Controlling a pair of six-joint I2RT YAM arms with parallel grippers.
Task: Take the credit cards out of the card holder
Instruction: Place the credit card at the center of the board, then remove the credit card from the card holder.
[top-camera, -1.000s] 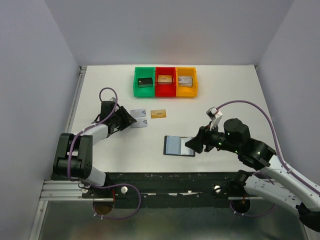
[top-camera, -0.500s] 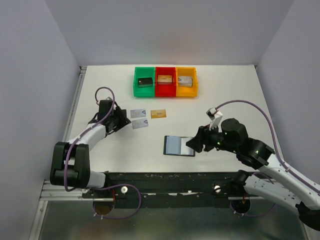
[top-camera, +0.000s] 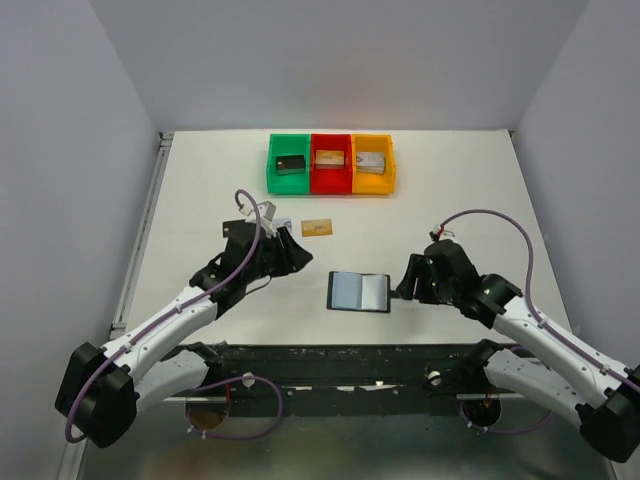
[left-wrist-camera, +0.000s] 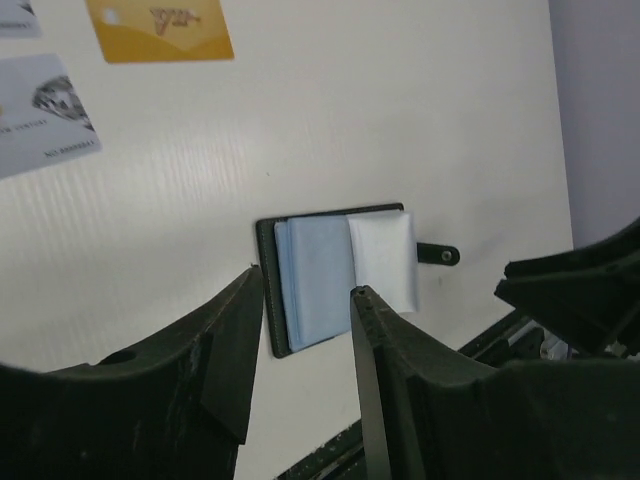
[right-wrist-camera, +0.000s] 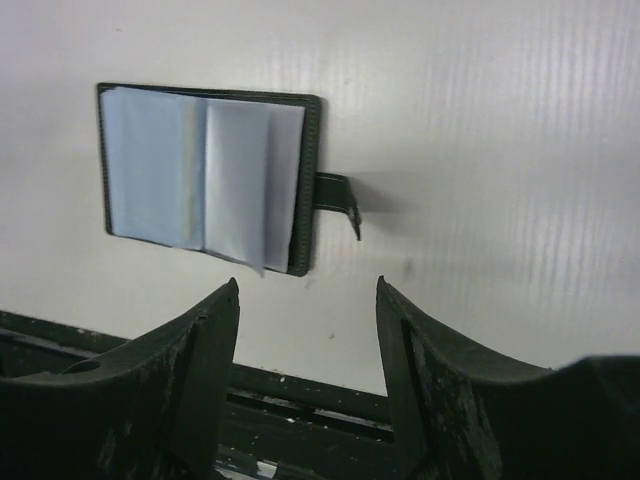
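The card holder (top-camera: 360, 292) lies open on the table near the front edge, its blue-grey inner faces up and its strap tab (right-wrist-camera: 340, 195) pointing right. A tan-gold credit card (top-camera: 317, 227) lies flat behind it. The left wrist view shows that gold card (left-wrist-camera: 160, 25) and two silver-grey cards (left-wrist-camera: 40, 115) on the table. My left gripper (top-camera: 298, 257) hovers just left of the holder (left-wrist-camera: 330, 275), open and empty (left-wrist-camera: 307, 290). My right gripper (top-camera: 406, 284) is just right of the holder (right-wrist-camera: 200, 175), open and empty (right-wrist-camera: 307, 285).
Green (top-camera: 289, 163), red (top-camera: 331, 163) and yellow (top-camera: 372, 163) bins stand in a row at the back, each with cards inside. The table's dark front rail (top-camera: 350, 352) runs close below the holder. Purple-grey walls close in both sides.
My left arm has swung right, from left of the silver cards across them to the holder's left side. My right gripper has drawn back a little to the right of the holder.
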